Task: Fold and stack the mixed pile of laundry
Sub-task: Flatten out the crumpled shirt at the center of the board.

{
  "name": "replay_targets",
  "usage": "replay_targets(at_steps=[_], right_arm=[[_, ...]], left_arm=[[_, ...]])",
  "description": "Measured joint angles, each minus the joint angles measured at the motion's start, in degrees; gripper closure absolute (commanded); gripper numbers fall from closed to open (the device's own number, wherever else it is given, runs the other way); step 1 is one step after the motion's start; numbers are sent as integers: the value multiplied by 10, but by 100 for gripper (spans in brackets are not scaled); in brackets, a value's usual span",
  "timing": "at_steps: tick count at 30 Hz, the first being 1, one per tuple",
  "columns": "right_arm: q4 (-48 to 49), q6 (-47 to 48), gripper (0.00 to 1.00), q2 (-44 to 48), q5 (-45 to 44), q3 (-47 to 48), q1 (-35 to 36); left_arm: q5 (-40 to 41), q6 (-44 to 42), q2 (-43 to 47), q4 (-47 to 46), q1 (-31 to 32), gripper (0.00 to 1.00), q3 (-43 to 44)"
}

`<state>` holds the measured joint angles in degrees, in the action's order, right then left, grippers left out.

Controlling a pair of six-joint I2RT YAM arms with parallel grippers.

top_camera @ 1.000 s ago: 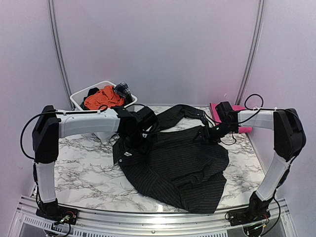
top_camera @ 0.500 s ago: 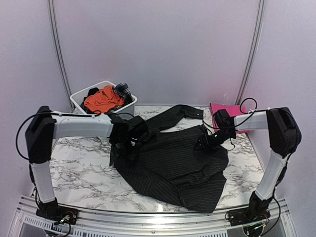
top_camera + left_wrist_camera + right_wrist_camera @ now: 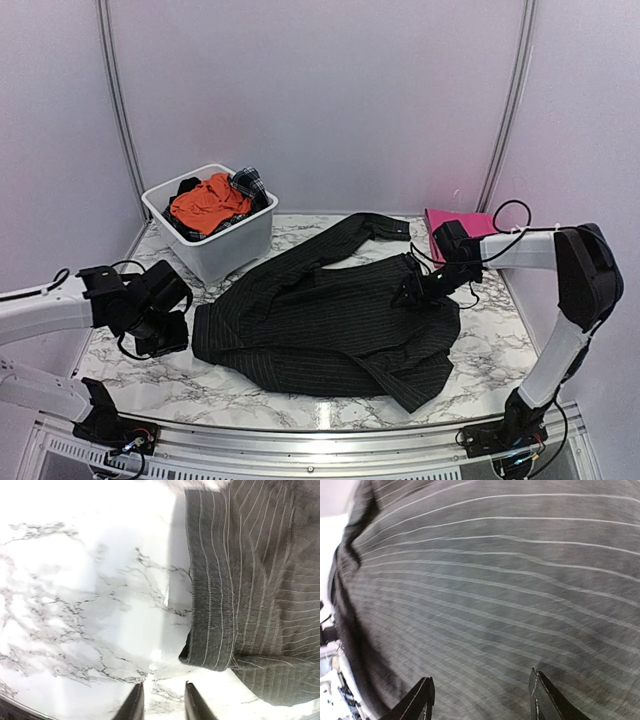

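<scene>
Left claw [image 3: 172, 335] sits at the lower left of the overhead view, just beside the left hem of the black thin-pinstriped shirt [image 3: 320, 325]. A second ago it was up at the middle of the frame, on the shirt's upper left edge. It has since swung out leftward and let go. In its wrist view the two fingertips [image 3: 135, 705] stand a narrow gap apart with only the white marble-patterned table top [image 3: 75, 605] between them, so it holds nothing.

Behind it, at the upper left, the white plastic tub [image 3: 215, 250] holds the orange garment [image 3: 205, 200] and the small dark plaid piece [image 3: 250, 183], both as before.

Across the middle of the frame, the shirt has changed most. It was bunched toward the centre and right, and now it lies drawn out wide and flatter, its left edge reaching much further left and one sleeve running up toward the top centre.

Right of centre, the right claw [image 3: 412, 290] stays low on the shirt's right shoulder area, shifted only slightly. Its wrist view shows the fingers [image 3: 422, 700] standing wide apart over striped cloth, with no fold seen pinched between them.

At the far right, the folded magenta-pink cloth [image 3: 470, 222] lies behind that arm.

The pull appears to have spread the shirt for folding. The folds themselves look not yet begun, and the tub's pieces remain to be done.
</scene>
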<state>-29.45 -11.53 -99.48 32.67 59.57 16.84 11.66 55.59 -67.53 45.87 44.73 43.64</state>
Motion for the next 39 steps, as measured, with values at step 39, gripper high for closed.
replay_targets(at_steps=[39], right_arm=[[-50, -66, 42, 187, -12, -128, -43]], left_arm=[[0, -167, -217, -81, -35, 53, 112]])
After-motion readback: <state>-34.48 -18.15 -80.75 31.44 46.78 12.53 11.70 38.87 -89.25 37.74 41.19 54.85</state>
